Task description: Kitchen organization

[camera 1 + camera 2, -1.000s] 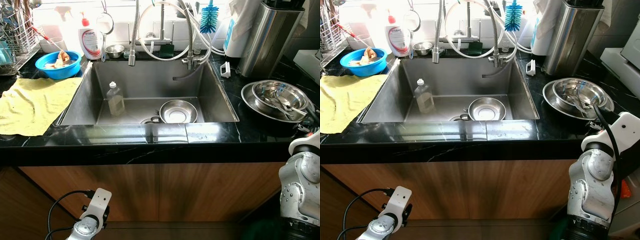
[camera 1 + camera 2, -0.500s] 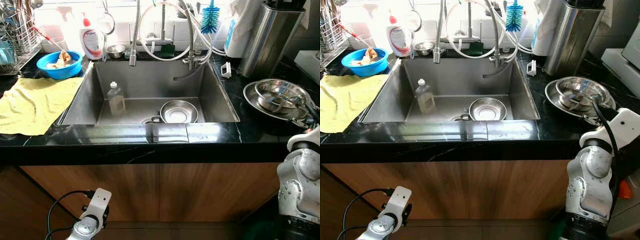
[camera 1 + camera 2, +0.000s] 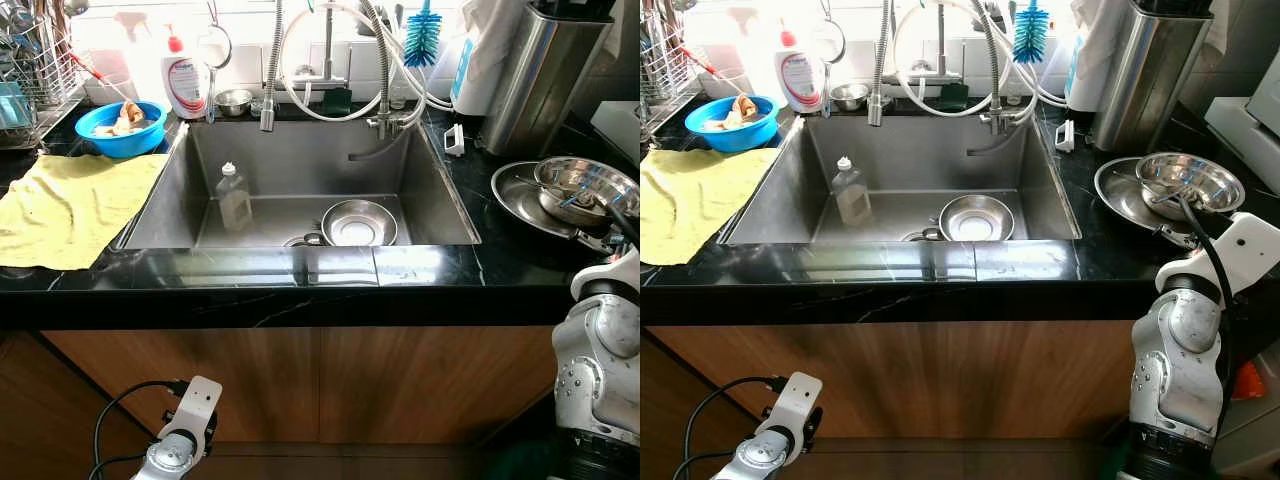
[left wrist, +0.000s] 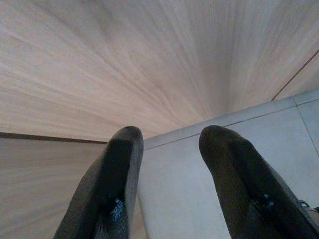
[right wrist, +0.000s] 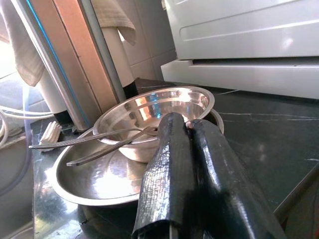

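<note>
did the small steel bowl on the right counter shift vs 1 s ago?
Yes. The small steel bowl has slid right across the steel plate under it, away from the sink, and now sits toward the plate's right edge, with the shut right end effector at its rim.

bottle (image 3: 233,197) in sink (image 3: 300,150), cloth (image 3: 70,205) left

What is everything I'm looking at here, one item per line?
Sink: one, steel, set in the black counter.
Clear bottle: one, standing in the sink.
Steel bowl: one, in the sink.
Steel bowl with utensils: one, tilted on the steel plate, counter right.
Yellow cloth: one, counter left.
Blue bowl: one, behind the cloth.
Soap bottle: one, white, behind the sink.
Brush: one, blue, by the taps.
Left gripper: fingers apart, low by the cabinet.
Right gripper: fingers together at the bowl's rim.
</note>
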`<state>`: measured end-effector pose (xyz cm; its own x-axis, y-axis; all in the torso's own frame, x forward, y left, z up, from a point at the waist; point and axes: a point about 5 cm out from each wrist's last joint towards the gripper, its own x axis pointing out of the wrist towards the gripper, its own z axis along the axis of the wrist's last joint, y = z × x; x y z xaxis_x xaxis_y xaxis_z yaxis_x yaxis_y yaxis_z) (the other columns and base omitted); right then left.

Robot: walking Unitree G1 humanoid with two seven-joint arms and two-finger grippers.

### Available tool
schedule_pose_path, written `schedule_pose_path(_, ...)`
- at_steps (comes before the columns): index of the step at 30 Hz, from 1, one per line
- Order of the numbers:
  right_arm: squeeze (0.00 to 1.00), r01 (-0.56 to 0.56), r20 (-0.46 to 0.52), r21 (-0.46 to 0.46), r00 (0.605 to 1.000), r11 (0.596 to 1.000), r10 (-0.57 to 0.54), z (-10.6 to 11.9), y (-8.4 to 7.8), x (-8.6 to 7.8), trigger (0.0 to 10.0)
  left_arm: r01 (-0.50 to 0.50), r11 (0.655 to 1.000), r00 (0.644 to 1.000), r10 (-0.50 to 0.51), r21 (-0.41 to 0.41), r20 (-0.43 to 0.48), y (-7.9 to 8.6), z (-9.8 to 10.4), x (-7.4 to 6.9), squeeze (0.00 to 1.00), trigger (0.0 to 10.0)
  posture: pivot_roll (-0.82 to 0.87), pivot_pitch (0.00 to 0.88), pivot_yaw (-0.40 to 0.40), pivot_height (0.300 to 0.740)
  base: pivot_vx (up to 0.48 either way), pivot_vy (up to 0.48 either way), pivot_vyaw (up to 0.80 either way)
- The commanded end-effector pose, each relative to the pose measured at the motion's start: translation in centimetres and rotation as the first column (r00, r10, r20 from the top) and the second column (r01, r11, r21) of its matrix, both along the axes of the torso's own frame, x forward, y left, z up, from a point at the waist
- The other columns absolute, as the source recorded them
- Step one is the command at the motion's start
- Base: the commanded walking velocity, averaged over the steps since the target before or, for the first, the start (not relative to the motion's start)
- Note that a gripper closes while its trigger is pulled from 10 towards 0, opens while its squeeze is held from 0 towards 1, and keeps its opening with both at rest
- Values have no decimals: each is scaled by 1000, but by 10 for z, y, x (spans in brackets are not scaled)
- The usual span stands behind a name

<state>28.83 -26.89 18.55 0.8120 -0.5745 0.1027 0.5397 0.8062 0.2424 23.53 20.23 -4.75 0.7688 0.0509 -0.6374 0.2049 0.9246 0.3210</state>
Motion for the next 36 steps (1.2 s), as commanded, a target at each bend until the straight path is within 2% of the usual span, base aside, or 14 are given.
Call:
schedule_pose_path(1,0,-23,0,7,1000,1000,23,2,2,3,10000,-6,1000,1000,7,23,-15,5,-2,-3,0,10000,-66,0,17,740,0,0,0)
schedule_pose_path(8,0,-70,19,-35,997,997,71,13,7,7,10000,-9,1000,1000,10,27,-16,6,-2,-3,0,10000,-67,0,17,740,0,0,0)
schedule_pose_path(9,0,-93,17,-73,995,993,95,17,10,8,10000,-10,1000,1000,10,28,-16,6,-2,-3,0,10000,-67,0,17,740,0,0,0)
schedule_pose_path(12,0,-118,21,-112,992,987,121,22,15,10,10000,-11,1000,1000,12,28,-15,6,-2,-3,0,10000,-67,0,17,740,0,0,0)
schedule_pose_path(26,0,-158,71,-162,983,974,171,40,23,11,10000,-18,1000,1000,18,24,-12,6,-1,-3,0,10000,-68,0,15,740,0,0,0)
schedule_pose_path(29,0,-192,75,-216,974,957,212,47,29,13,10000,-20,999,1000,20,25,-10,6,-1,-2,0,10000,-70,0,15,740,0,0,0)
schedule_pose_path(32,0,-282,73,-255,948,925,309,51,39,16,10000,-22,999,1000,22,26,-8,6,-1,-2,0,10000,-70,0,15,740,0,0,0)
schedule_pose_path(36,0,-533,-11,-315,830,786,558,51,69,20,10000,-23,999,1000,23,30,-6,7,-1,-2,0,10000,-72,0,16,740,0,0,0)
